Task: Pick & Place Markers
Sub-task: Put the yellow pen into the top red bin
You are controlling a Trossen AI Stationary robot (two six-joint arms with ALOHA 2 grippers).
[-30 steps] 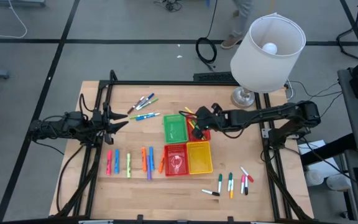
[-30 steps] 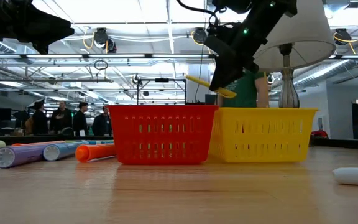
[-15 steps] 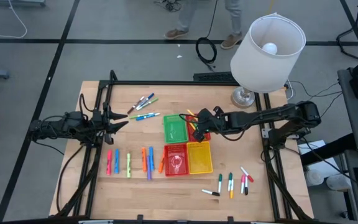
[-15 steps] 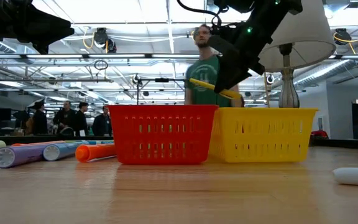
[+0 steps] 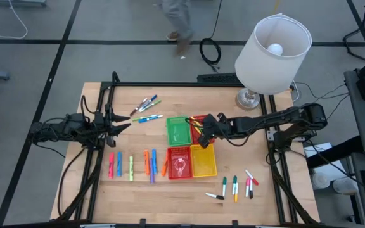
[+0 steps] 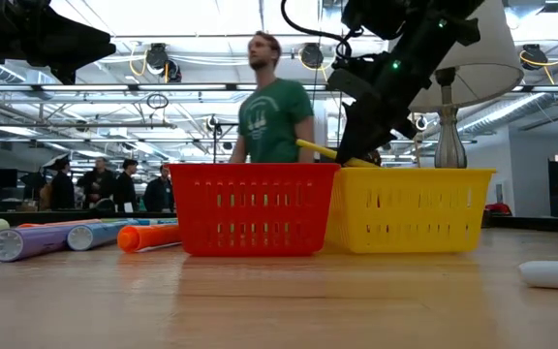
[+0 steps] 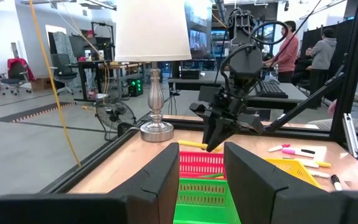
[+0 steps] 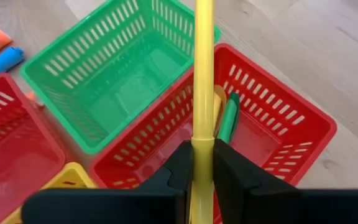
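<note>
My right gripper (image 5: 206, 129) is shut on a yellow marker (image 8: 202, 74) and hovers over the far red basket (image 8: 278, 134), which holds a green marker (image 8: 227, 118) and a yellow one. In the low view the right gripper (image 6: 358, 145) stands just above the baskets' rims. Other markers lie flat on the table in three groups: far left (image 5: 146, 105), near left (image 5: 133, 165) and near right (image 5: 236, 186). My left gripper (image 5: 123, 123) waits open, left of the baskets, touching nothing. My right gripper pinches the yellow marker between its two fingers (image 8: 178, 169) near one end, just behind the cap seam (image 8: 202, 142). The fingers slant down from above and from the table's right. The marker juts forward past the fingertips, lifted clear and slightly tilted (image 6: 323, 152) over the red basket.
Beside the far red basket stand a green basket (image 5: 177, 130), a near red basket (image 5: 179, 163) and a yellow basket (image 5: 203, 160), packed in a square. A table lamp (image 5: 272, 47) stands at the far right. A person (image 6: 271, 107) walks behind the table.
My right gripper has come down toward the baskets with the yellow marker still in its hold, so the marker now sits just above the rims. Behind the table, a person has walked across toward the left.
</note>
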